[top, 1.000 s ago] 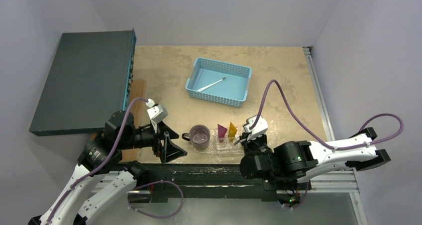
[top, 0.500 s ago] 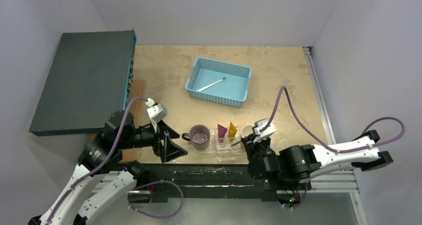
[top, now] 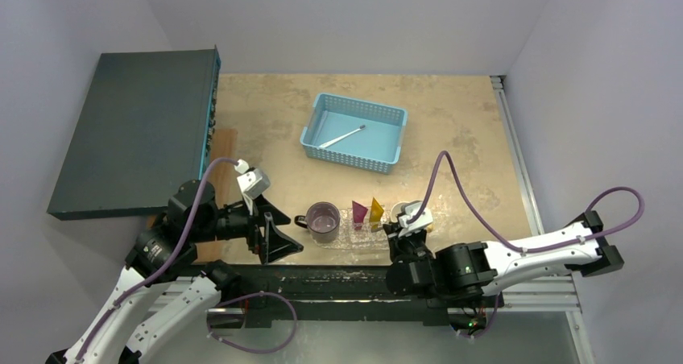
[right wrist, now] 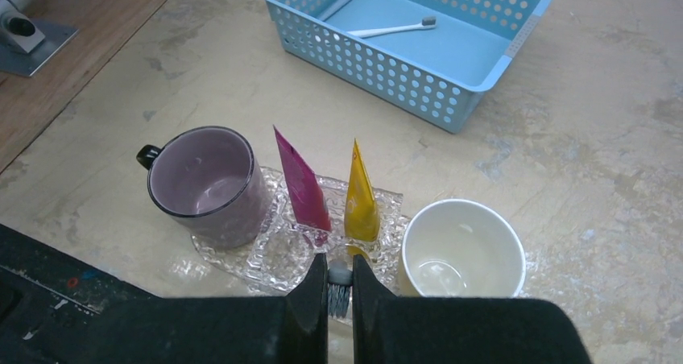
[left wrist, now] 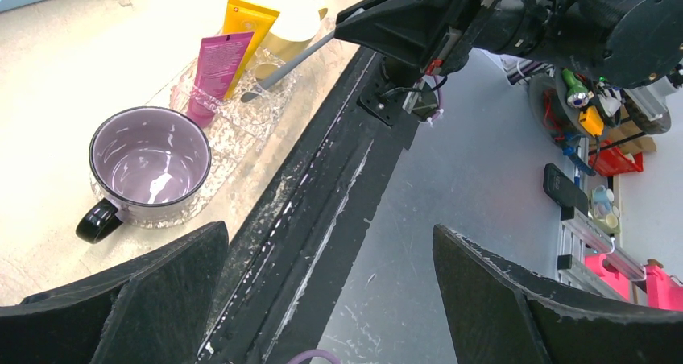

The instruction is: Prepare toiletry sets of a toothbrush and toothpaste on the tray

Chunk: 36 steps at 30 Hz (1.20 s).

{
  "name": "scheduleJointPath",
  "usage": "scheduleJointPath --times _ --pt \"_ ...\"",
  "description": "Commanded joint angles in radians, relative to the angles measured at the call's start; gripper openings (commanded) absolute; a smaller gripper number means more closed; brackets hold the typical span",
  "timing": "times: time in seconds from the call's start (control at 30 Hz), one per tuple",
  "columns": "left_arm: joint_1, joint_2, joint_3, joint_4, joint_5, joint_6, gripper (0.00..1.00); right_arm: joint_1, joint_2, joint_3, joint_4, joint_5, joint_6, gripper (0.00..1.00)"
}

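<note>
Above the tan table [top: 266, 122], a toothbrush [left wrist: 290, 60] is gripped tight by the closed right gripper [right wrist: 339, 275], its long side aimed at 8 to 9 o'clock, maybe touching the tray [right wrist: 274, 255] just ahead.

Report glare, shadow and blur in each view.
Top external: soft, even light; the clear tray barely shows. Left wrist: bright glints inside the purple mug; the left gripper looms dark across the bottom. Right wrist: the tray sparkles; the right gripper, clamping the toothbrush, is a black mass along the bottom edge.
</note>
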Motion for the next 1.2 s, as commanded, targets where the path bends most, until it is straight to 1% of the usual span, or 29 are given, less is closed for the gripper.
scheduleJointPath --times 0.0,0.23,0.5,0.73,0.93,1.0,1.1,1.17 --pt "-0.002 -0.006 0.003 0.037 0.008 -0.012 0.98 0.004 -0.021 -0.044 0.058 0.077 0.064 0.0" --pt "-0.002 0.003 -0.001 0.048 0.007 -0.013 0.98 0.004 -0.083 -0.145 0.155 0.075 0.087 0.0" --pt "-0.001 0.005 -0.004 0.051 0.011 -0.019 0.98 0.004 -0.092 -0.203 0.175 0.091 0.144 0.0" --pt "-0.002 0.013 -0.001 0.053 0.011 -0.022 0.98 0.005 -0.037 -0.207 0.147 0.124 0.211 0.0" --pt "-0.002 0.018 0.001 0.053 0.01 -0.02 0.98 0.009 0.015 -0.192 0.084 0.146 0.286 0.0" --pt "-0.002 0.02 0.0 0.054 0.012 -0.018 0.98 0.009 0.023 -0.187 0.07 0.148 0.301 0.06" --pt "-0.001 0.023 0.0 0.055 0.013 -0.018 0.98 0.014 0.028 -0.178 0.033 0.153 0.332 0.09" --pt "-0.002 0.026 -0.001 0.057 0.013 -0.017 0.98 0.017 0.024 -0.173 0.023 0.152 0.335 0.17"
